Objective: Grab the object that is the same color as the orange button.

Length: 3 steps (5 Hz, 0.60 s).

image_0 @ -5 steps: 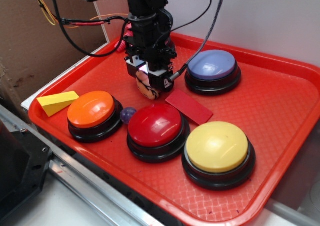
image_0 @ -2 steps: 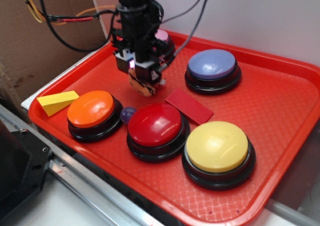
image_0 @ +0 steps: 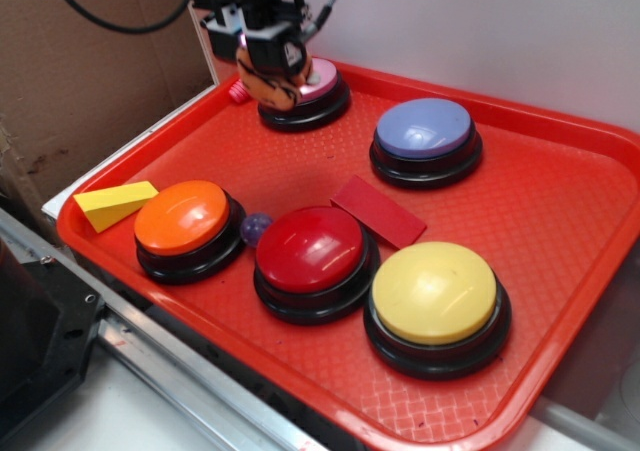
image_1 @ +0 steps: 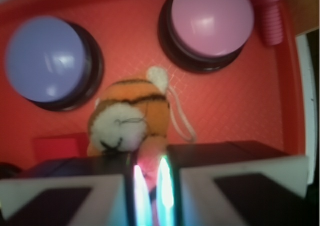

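A red tray (image_0: 560, 301) carries red (image_0: 312, 249), yellow (image_0: 434, 293), blue (image_0: 424, 129) and pink (image_1: 210, 13) buttons. A yellow wedge (image_0: 114, 204) and a flat red block (image_0: 378, 211) lie among them.

A: What finish is noted on the small orange black-striped plush tiger toy (image_1: 131, 110)?

B: A fuzzy cloth nap is seen, with a woolly white face and a thin cord loop.

A: And the large round orange dome button (image_0: 183, 216)?

B: A glossy, smooth plastic top is observed on a black base.

A: The red plastic tray (image_0: 560, 201)?

B: A fine embossed lattice is shown. The yellow wedge block (image_0: 113, 204) and flat red rectangular block (image_0: 378, 211) appear matt.
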Motion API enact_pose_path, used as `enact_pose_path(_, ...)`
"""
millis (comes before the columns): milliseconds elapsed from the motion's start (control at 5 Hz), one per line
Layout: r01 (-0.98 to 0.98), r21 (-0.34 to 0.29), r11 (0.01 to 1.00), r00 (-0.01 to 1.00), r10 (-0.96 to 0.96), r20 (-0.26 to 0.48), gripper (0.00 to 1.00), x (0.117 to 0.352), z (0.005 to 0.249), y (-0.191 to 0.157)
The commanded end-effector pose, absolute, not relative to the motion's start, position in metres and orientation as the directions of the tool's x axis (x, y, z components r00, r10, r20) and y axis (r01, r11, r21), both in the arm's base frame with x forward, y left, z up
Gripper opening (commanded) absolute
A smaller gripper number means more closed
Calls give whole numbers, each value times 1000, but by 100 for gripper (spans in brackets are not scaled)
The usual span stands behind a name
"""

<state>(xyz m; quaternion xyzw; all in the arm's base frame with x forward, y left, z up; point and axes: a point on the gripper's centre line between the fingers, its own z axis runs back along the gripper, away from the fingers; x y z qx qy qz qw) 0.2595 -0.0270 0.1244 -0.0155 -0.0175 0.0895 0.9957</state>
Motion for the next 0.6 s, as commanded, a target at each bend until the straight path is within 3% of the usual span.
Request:
enact_pose_path(0, -222, -22, 975, 962, 223, 159, 0, 257, 200, -30)
enact_pose_path(200, -235, -40, 971, 953, 239, 186, 0, 250, 208, -27)
enact_pose_path(400, -261, 49, 964, 957, 252, 144, 0, 250, 205, -25)
